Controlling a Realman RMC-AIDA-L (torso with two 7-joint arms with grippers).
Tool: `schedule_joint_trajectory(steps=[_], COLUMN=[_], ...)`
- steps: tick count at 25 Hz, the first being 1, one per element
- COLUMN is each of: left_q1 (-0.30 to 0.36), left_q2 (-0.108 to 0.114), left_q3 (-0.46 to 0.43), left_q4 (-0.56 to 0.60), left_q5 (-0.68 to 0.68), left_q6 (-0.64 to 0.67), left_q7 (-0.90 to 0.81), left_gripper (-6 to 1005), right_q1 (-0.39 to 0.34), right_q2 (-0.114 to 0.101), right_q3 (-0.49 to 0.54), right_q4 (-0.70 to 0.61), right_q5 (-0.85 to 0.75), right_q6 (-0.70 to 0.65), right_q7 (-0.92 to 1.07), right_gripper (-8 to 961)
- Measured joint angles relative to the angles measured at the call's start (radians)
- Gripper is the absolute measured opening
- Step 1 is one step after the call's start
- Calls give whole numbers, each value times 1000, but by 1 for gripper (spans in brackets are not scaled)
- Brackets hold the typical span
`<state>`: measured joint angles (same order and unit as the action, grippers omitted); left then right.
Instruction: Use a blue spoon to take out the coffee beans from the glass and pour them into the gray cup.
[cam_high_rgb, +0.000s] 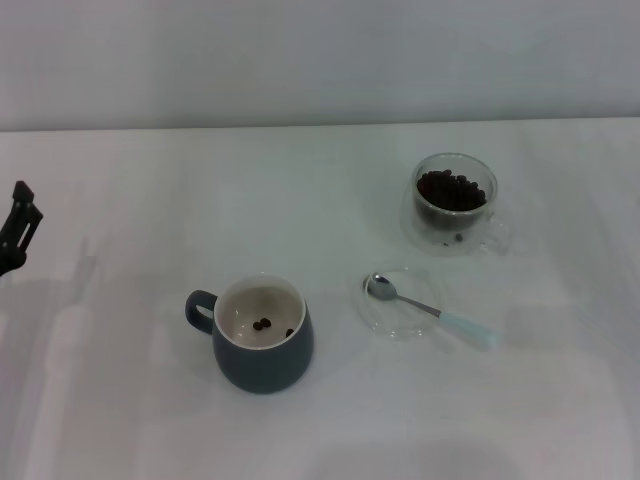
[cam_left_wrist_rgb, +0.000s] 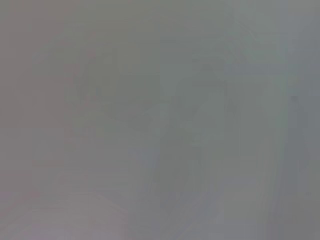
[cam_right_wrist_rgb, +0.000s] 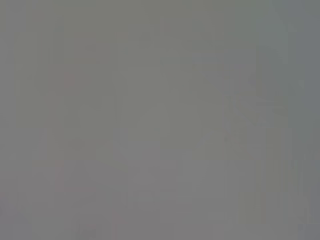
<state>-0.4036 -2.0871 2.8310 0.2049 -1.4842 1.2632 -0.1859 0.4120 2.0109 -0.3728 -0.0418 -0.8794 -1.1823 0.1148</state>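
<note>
Spoon risk: The blue spoon (cam_high_rgb: 430, 309) lies with its shiny bowl on a small clear saucer (cam_high_rgb: 398, 305) and its pale handle out on the white worktop (cam_high_rgb: 150, 200). It is thin and lies flat, so I think a pinch from above could slip off or push it away. The saucer could slide too.

Glass risk: The glass (cam_high_rgb: 455, 203) is light, with rounded sides. I think a spoon pushed in too hard could tip it and spill the coffee beans (cam_high_rgb: 452, 190).

Bean risk: The gray cup (cam_high_rgb: 260, 335) stands well apart from the glass, on the other side of the saucer. Beans are round and could roll off the spoon on the way over.

How far along: The glass holds a big heap. Only a few beans lie in the gray cup, so I judge most of the work is left.

Left end effector: A dark piece (cam_high_rgb: 18, 228) shows at the left edge of the head view, far from everything. It touches none of the task's things. I cannot tell if it is open or closed.

Right end effector: Not seen in any view, so I cannot tell.

Wrist views: Both show only gray.
</note>
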Motion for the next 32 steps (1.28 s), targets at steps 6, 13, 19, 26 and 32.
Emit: schedule_joint_trajectory(steps=[6,13,19,26,32], left_q1=[16,23,23,35,37], left_q2=[-1,0,0,-1,-1], left_q3=[1,1,1,1,1], left_q4=[10,23,24,37,57], left_q5=[7,9,10,10,8], left_q6=[28,30,28,28,26], left_q7=[2,3,3,-4,-6], left_gripper=[892,893,892,892,892], right_q1=[2,-5,6,15,21], right_q2=[0,0,2,3,3], right_q3=[-10,-12,-13,-14,-10], right_q4=[7,12,29,39,39], right_q5=[-4,-6,-7,-6,-3], right_q6=[-2,-4,-4,0,-4], right_q7=[-1,-2,-2,-1,3], right_gripper=[874,874,874,874,874])
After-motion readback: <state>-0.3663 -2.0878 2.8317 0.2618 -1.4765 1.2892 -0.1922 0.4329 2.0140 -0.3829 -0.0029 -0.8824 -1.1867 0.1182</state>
